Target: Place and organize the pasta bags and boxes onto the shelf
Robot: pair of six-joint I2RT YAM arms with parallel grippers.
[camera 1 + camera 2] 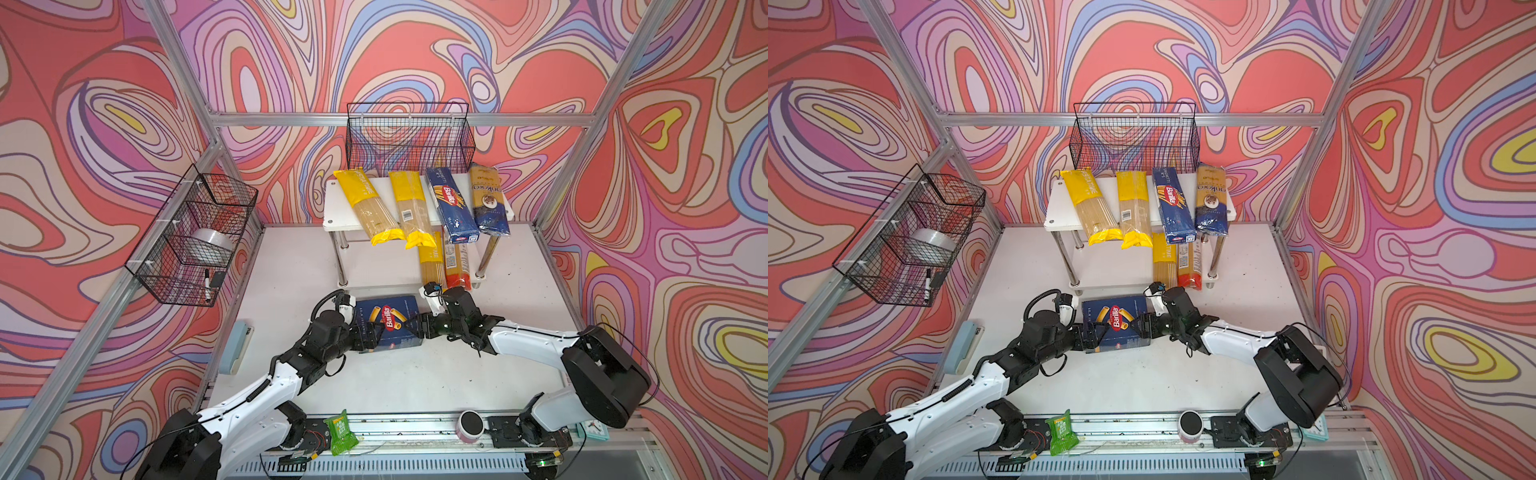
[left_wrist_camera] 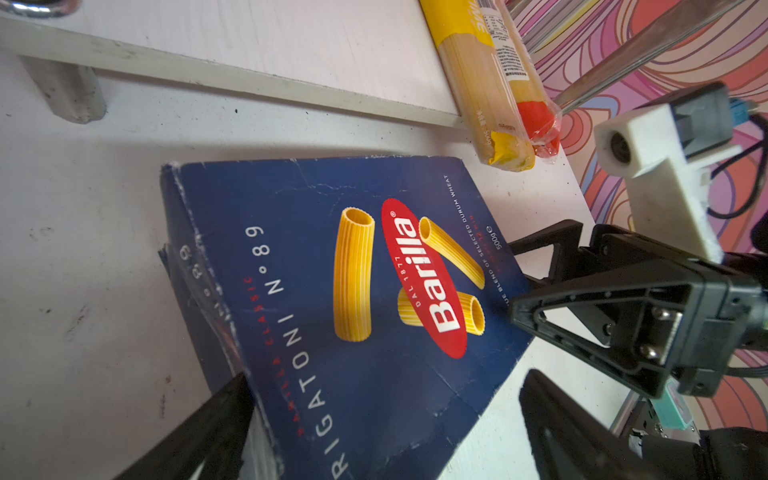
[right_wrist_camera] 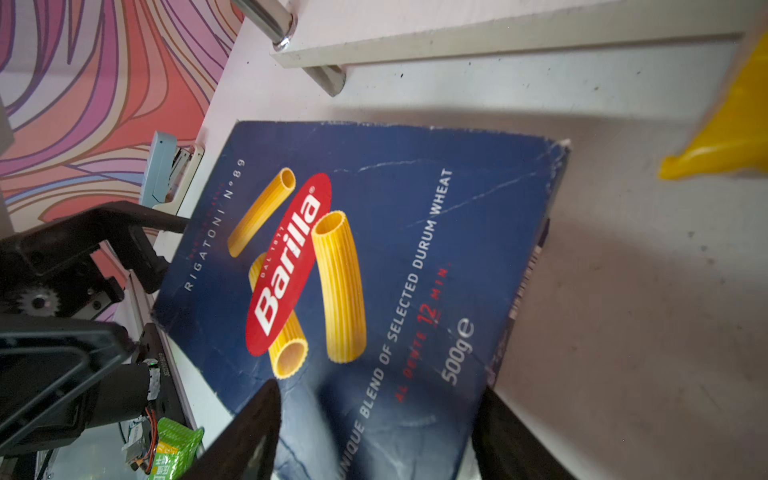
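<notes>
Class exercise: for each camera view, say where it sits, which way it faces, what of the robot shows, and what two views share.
Top views: high above the arm bases, facing down and back at the white two-tier chrome-legged shelf; left arm and right arm show.
Left wrist: looks across the dark blue cardboard Barilla rigatoni box at the right gripper; own black fingers show.
Right wrist: opposite way, at the left gripper; own fingers show.
Both wrist views share that box.

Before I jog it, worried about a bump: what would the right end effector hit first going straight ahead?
Likely the rigatoni box: its end lies between the right end effector's jaws.
</notes>
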